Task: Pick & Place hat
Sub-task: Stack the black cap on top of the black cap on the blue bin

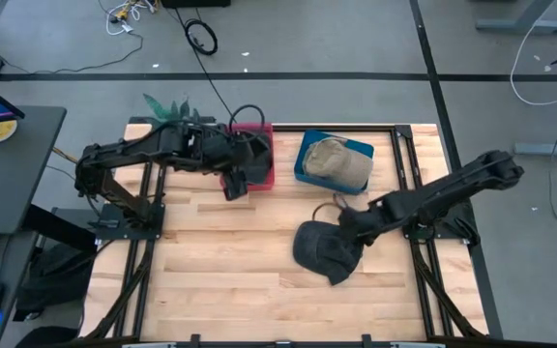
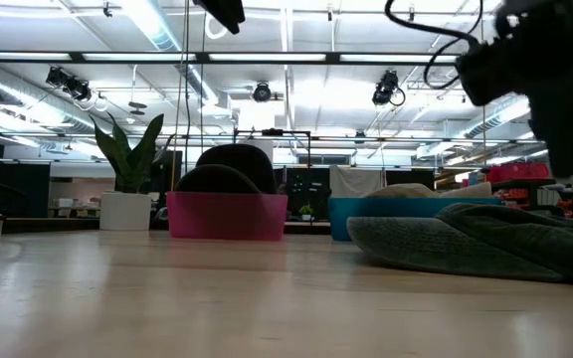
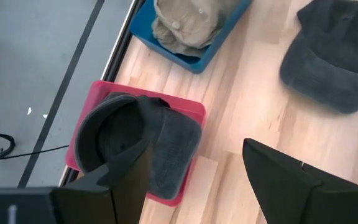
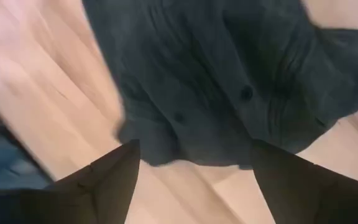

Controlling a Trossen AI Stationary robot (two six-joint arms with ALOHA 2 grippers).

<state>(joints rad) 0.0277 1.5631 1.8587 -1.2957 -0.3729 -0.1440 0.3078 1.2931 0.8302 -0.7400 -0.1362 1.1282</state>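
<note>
Dark fabric fills the right wrist view: a dark gray cap (image 4: 229, 81) lies flat on the wooden table (image 4: 36, 99), right in front of the right gripper (image 4: 194, 171), whose 2 fingers are spread wide with nothing between them. From the high view, the same cap (image 1: 325, 251) rests on the table (image 1: 220, 280) toward the right side, with the right gripper (image 1: 348, 224) poised at its far edge. That overhead picture also shows what the wrist camera cannot: 2 bins at the table's far edge, a pink bin (image 1: 259, 155) and just to its right a blue bin (image 1: 332, 164) holding a tan hat (image 1: 339, 160). The left gripper (image 1: 234, 184) hangs over the near edge of the pink bin. The left wrist view looks into that bin (image 3: 191, 109), showing 1 more dark cap (image 3: 135, 140) lying inside it; the left gripper (image 3: 194, 171) has its fingers apart, holding nothing. The low view, level with the tabletop, shows the loose cap (image 2: 476, 244) as a low heap at right, both bins behind it, and a potted plant (image 2: 127, 169) beyond the table on the left.
</note>
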